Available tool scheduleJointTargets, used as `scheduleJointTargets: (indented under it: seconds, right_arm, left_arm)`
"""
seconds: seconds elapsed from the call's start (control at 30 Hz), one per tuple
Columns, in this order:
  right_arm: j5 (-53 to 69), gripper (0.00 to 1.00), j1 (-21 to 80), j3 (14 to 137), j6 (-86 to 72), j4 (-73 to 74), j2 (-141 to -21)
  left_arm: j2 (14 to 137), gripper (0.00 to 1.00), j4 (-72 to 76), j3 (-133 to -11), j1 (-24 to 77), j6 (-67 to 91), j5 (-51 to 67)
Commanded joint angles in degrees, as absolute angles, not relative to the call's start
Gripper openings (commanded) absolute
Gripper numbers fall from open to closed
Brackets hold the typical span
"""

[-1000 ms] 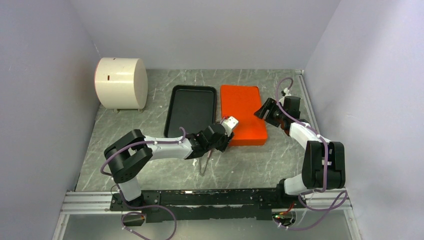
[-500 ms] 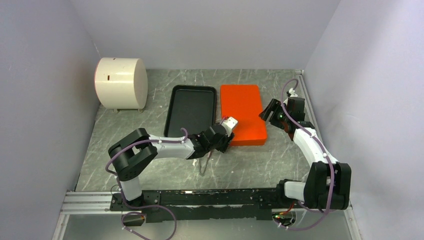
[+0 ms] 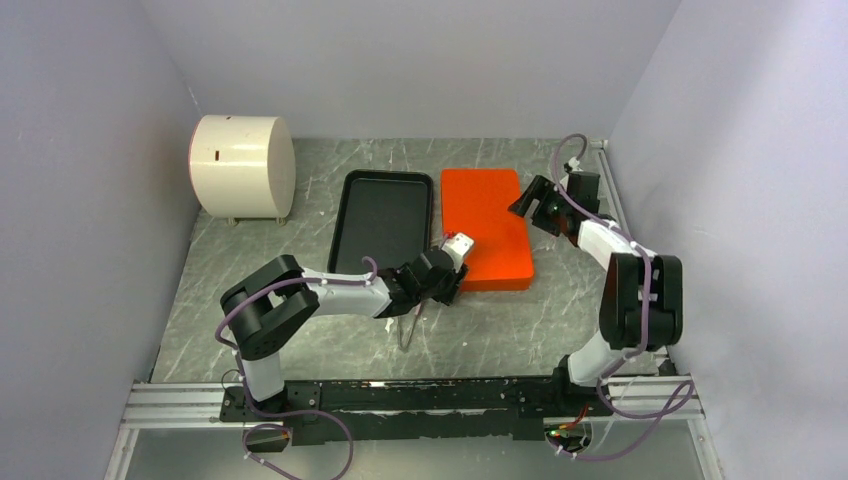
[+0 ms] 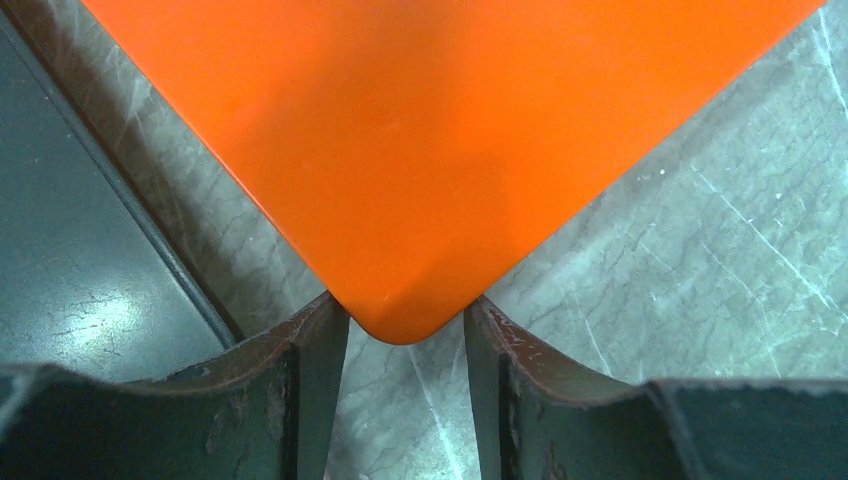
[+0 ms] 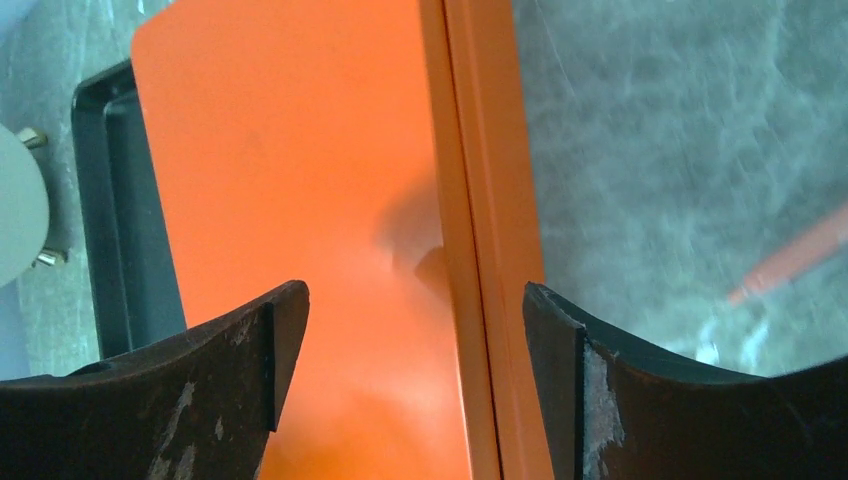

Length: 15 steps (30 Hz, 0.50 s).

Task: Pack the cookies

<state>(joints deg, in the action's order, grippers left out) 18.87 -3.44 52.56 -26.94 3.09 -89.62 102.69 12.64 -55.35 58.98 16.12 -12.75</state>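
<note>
Top external view: a flat orange box (image 3: 495, 215) is shown lying on the grey marbled table (image 3: 500, 320), just beside a black tray (image 3: 385, 215) on its left, with a white cylindrical container (image 3: 243, 166) set well apart at the far left. The left gripper (image 3: 452, 275) is seen at the near left corner of the box; in the left wrist view its fingers (image 4: 310, 350) are half parted, and the rounded corner of the orange box (image 4: 440, 150) is lodged between them, with both fingertips meeting its edges, so that the corner is taken to be clasped. A strip of the black tray (image 4: 70, 260) is visible at the left of that view. The right gripper (image 3: 528, 200) is placed over the far right edge of the box. In the right wrist view its fingers (image 5: 240, 350) are spread wide and nothing is held; the right long edge of the orange box (image 5: 300, 200), marked by a seam running along it, is framed between them, and the black tray (image 5: 120, 220) is seen beyond. The cookies are not visible in any view, and their place cannot be told.
</note>
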Motion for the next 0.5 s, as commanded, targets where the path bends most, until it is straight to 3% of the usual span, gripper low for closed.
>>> scheduleJointTargets:
  seconds: [0.0,0.17,0.47]
  right_arm:
    - [25.2,0.83,-3.7,56.9,-27.9,-5.2,-95.3]
    - [35.6,0.80,-2.9,57.2,-29.6,-8.4,-100.9]
    - [43.3,0.73,2.2,44.6,-33.5,-15.9,-96.2]
  left_arm:
    - [103.1,0.51,16.2,-58.2,58.0,17.3,-12.5]
    - [104.4,0.51,15.3,-59.9,57.5,16.8,-11.4]
    - [102.9,0.51,12.6,-58.9,57.4,15.6,-10.4]
